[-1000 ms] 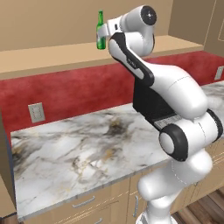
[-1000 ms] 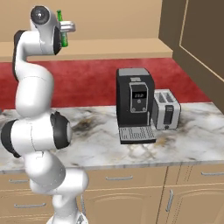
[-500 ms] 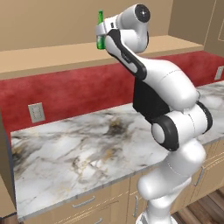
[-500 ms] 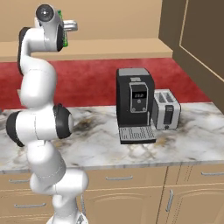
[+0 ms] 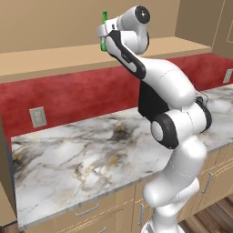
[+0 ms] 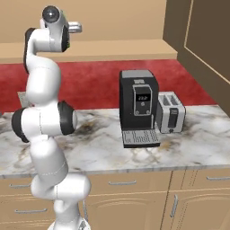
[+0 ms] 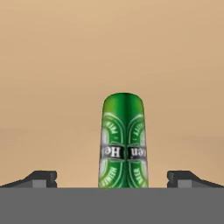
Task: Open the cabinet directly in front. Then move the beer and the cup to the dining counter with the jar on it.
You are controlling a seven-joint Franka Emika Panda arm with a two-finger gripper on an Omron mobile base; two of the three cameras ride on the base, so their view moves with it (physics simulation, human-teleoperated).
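The beer point(image 5: 104, 17) is a slim green bottle that stands upright inside the cabinet point(image 5: 54, 27), whose tan inside is exposed. My gripper point(image 5: 104, 37) is raised to the bottle at shelf height. In the hand view the beer point(image 7: 124, 140) sits midway in the gripper point(image 7: 113, 178), and the fingertips point(image 7: 43, 178) stand wide on either side with a clear gap to the glass, so the gripper is open. From the right base view the gripper point(image 6: 75, 28) pokes out beside the hand. The cup, the jar and the dining counter are out of view.
Below the cabinet runs a marble worktop point(image 5: 82, 150) against a red wall with an outlet point(image 5: 38, 117). A black coffee machine point(image 6: 140, 108) and a toaster point(image 6: 171, 112) stand on it. A cabinet door point(image 6: 209, 40) hangs open at the right. Tan drawers point(image 6: 121, 197) lie underneath.
The arm's elbow has swung round and the hand has edged a little further in around the bottle. The bottle has stayed where it was.
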